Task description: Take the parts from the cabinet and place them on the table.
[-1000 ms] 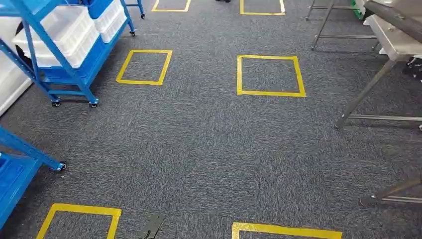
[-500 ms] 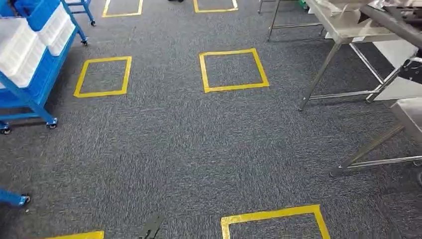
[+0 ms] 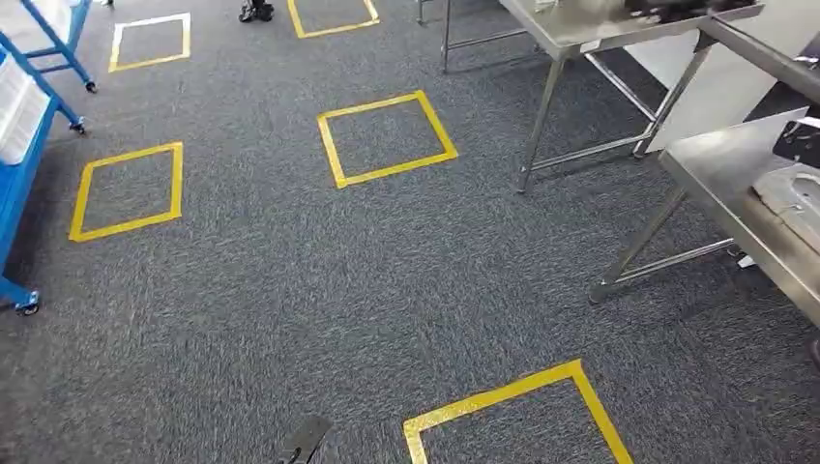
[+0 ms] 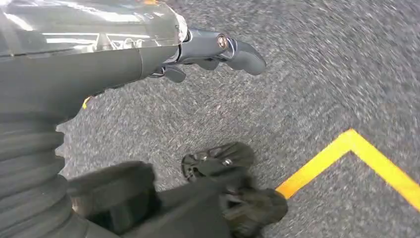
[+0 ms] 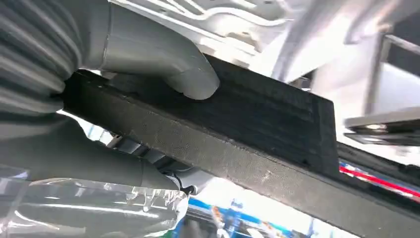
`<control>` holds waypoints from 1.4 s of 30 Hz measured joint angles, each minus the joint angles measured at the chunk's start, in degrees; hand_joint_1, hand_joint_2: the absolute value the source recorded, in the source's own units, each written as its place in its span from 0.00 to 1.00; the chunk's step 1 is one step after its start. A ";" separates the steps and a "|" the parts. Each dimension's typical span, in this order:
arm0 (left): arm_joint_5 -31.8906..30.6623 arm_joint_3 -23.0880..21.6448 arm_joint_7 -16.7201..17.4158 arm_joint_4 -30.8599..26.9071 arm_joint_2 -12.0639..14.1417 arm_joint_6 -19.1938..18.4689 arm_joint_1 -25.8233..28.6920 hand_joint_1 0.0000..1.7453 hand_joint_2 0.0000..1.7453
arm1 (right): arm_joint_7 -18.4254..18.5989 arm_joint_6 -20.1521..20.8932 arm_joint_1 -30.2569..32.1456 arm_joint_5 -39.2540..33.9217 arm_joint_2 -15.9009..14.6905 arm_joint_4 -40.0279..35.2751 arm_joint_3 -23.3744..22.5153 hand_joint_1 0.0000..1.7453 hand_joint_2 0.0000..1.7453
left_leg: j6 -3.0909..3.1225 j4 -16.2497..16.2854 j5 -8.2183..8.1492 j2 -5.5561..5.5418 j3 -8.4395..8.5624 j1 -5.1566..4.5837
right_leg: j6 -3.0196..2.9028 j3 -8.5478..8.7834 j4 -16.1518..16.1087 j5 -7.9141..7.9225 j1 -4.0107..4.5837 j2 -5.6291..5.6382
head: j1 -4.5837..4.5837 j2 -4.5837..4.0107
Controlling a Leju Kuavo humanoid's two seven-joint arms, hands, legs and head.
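The whole view has swung to the right since a moment ago: the blue cabinet [image 3: 17, 145] that stood broad on the left now shows as a sliver at the left edge with a white bin on it, and the steel desks have slid in from the right. That is the camera turning, not the furniture. Two desks now show on the right in the head view, the nearer desk [image 3: 745, 198] with a pale object lying on its top at the picture's edge, and the farther desk [image 3: 600, 24] behind it with dark things on it too blurred to name. On the grey carpet [image 3: 290, 280] I count five yellow tape squares: a nearest square [image 3: 512, 411] cut off at the bottom, two in the middle row and two at the far end. The right robot hand [image 5: 99, 99] grips a part [image 5: 247, 134], a flat black slab with a rough edge, its thick grey thumb pressed on the broad face and the fingers wrapped beneath. The left robot hand [image 4: 213, 49] hangs over the carpet holding nothing, its dark fingers stretched out and only loosely bent, near a corner of yellow tape [image 4: 356, 158].
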 joint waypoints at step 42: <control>0.79 -0.35 0.41 0.00 0.31 -2.06 0.36 0.00 1.00 | -0.02 -2.05 0.05 -0.48 5.33 6.86 4.76 1.00 1.00 | 3.15 -13.59 9.39 -3.85 4.37 -0.26 | 1.84 -0.30 -1.01 1.17 -0.42 10.09 | -0.02 0.00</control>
